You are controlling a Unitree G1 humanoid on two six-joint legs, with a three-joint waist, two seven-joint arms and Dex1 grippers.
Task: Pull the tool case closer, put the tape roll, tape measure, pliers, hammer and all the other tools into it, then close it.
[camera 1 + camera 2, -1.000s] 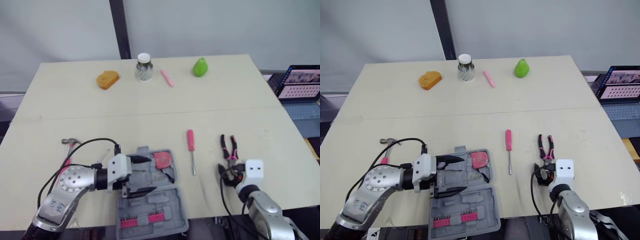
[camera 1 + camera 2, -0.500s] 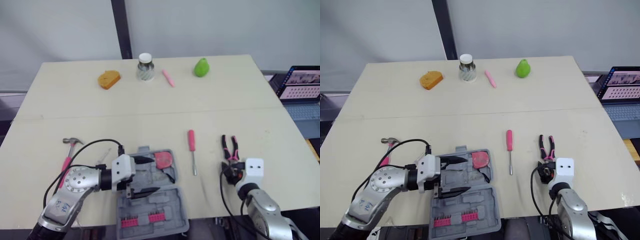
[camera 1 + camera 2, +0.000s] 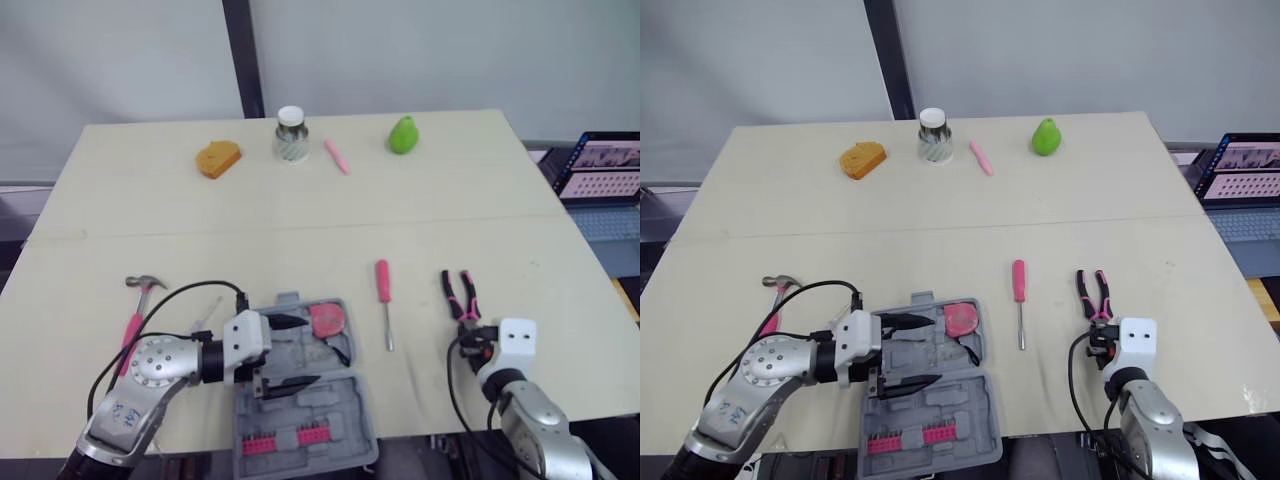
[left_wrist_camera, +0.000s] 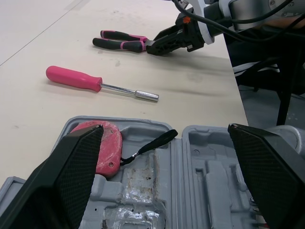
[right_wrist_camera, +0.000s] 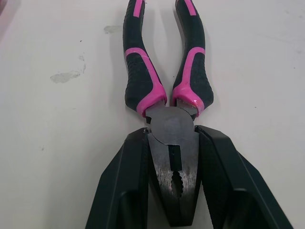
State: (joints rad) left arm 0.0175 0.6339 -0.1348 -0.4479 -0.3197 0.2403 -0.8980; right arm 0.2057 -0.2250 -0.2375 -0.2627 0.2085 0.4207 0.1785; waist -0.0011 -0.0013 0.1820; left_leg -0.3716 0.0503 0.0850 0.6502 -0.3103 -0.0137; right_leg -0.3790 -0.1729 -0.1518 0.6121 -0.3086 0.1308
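Right wrist view: right end effector [image 5: 174,136] clamps head of pliers [image 5: 167,95].

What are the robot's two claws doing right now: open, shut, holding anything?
Left gripper: open, empty, above the open tool case.
Right gripper: closed on the head of the pliers.

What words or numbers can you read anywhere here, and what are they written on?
No text here is clear enough to read.
Laptop screen: rows of tiny marks, too small to read.
Arm sticker: blue scribbles, too blurred to read.
Pliers and tape measure: no words showing.
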